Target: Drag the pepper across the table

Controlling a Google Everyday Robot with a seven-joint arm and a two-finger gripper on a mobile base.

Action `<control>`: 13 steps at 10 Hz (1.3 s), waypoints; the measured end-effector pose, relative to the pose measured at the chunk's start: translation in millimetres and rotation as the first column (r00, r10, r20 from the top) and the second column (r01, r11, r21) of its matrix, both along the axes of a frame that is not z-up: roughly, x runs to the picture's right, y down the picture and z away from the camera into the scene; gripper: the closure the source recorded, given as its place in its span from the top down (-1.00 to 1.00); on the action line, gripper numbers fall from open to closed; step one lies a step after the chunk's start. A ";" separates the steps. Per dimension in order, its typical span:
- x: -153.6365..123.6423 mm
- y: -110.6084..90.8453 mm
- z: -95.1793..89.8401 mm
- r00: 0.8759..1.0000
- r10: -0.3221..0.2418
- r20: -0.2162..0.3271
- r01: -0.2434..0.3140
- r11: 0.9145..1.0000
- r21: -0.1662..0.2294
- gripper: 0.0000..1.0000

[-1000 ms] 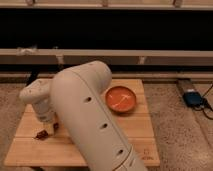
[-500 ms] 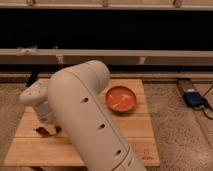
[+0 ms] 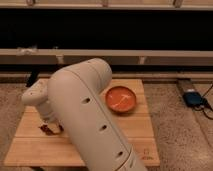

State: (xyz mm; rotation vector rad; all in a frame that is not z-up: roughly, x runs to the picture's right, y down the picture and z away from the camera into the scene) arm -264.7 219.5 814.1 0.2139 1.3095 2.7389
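Single high view, arm [image 3: 92, 112] close in foreground, facing down over table [image 3: 137, 131]; claw [image 3: 50, 122] at table's left.

Off-task stuff: there's a round orange bowl [image 3: 120, 99] with a pale streak inside. A blue boxy thing [image 3: 192, 98] sits on the speckled floor [image 3: 175, 135] off to the right, with a dark cable [image 3: 206, 111] trailing from it. A black slab [image 3: 32, 78] pokes out far left, and a pale ledge [image 3: 150, 56] runs along the dark back wall.

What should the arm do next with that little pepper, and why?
Probably start sliding across the table, staying low: the gripper sits shut, right at the pepper near one end, with bare wood beyond.
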 end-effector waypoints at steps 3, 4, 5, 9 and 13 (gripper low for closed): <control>8.8 4.3 0.8 0.995 -0.075 -0.064 0.075 0.997 -0.002 -1.00; 8.7 6.9 1.2 0.992 -0.100 -0.079 0.100 0.995 -0.004 -1.00; 12.4 7.0 3.2 0.988 -0.118 -0.099 0.118 0.993 -0.005 -1.00; 37.1 1.5 11.8 0.980 -0.110 -0.164 0.110 0.994 -0.005 -1.00; 58.9 -1.6 14.5 0.975 -0.068 -0.212 0.068 0.998 -0.004 -1.00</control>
